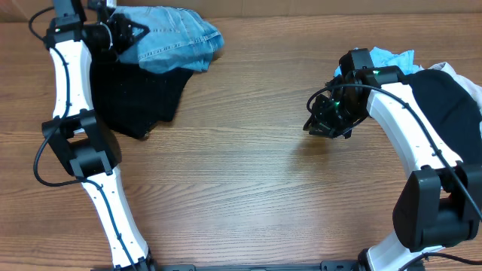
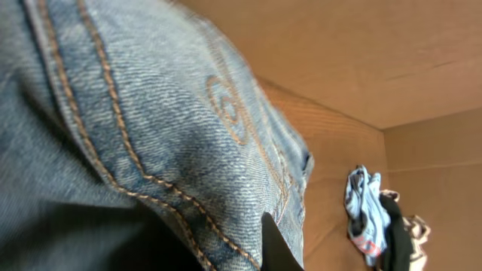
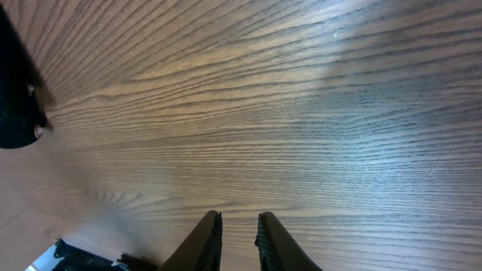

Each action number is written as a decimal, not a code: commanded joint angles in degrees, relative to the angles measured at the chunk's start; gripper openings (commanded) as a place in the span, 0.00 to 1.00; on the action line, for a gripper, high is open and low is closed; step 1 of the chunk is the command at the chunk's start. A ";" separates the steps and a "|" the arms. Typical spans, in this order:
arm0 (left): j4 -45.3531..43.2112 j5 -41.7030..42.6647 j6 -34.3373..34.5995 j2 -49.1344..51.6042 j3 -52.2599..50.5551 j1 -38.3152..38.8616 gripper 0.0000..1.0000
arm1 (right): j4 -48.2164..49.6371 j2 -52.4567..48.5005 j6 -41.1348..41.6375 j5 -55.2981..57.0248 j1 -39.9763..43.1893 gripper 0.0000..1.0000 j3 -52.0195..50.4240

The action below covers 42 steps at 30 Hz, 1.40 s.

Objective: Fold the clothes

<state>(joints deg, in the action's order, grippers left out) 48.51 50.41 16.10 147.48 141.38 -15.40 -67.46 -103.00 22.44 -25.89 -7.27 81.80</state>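
Operator: Clearance, left to right?

Technician: The table (image 1: 248, 188) shows bare wood across its middle and front. Garments lie at the far-left and far-right corners. Each arm runs along its own side edge.

Operator: Left side, garment position relative to claw?

Technician: The black ribbed-knit piece (image 1: 139, 94) lies flat at far left, partly beneath the left arm (image 1: 64, 71). The denim shorts (image 1: 177, 38) overlap its far edge. The left claw (image 1: 129, 36) is closed on the shorts' left edge. In the left wrist view, denim fills the frame right up against one fingertip (image 2: 275, 245).

Operator: Right side?

Technician: The right claw (image 3: 239, 220) hangs over bare table, jaws narrowly parted, nothing between them. The sky-blue tee (image 1: 392, 56) and the smooth black garment (image 1: 444, 98) lie beyond it at far right, apart from the claw. The black garment is partly covered by the right arm (image 1: 399, 113).
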 commanded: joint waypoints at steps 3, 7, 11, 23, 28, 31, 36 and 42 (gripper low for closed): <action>5.31 1.73 -1.38 -1.38 1.64 -2.21 0.04 | -0.31 1.97 -0.39 0.09 -0.17 0.20 0.66; 10.01 1.73 -1.97 -4.42 4.28 -2.16 0.04 | -0.37 1.97 -0.39 0.11 -0.17 0.20 0.66; 19.23 -8.15 -2.69 -11.91 4.39 -2.21 0.04 | -0.33 1.97 -0.42 0.11 -0.17 0.20 0.66; 23.61 -10.16 -17.97 -13.25 9.35 0.87 0.04 | -0.13 1.97 -0.39 0.11 -0.17 0.20 0.66; 30.58 -15.17 -19.67 -13.25 11.78 -2.27 0.04 | -0.15 1.97 -0.42 0.13 -0.17 0.20 0.66; 36.76 -17.03 -18.80 -13.25 11.78 -7.26 0.04 | 0.39 1.97 -0.42 0.13 -0.17 0.20 0.66; 44.57 -26.18 -15.69 -13.25 11.34 -12.44 0.24 | 0.68 1.97 -0.42 0.11 -0.17 0.20 0.66; 46.03 -34.91 -7.06 -13.20 10.56 -13.62 0.46 | 0.28 1.97 -0.39 0.09 -0.17 0.20 0.66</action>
<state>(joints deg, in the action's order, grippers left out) 94.37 18.94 6.07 136.90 151.17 -29.26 -67.13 -103.00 22.44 -25.91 -7.27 81.80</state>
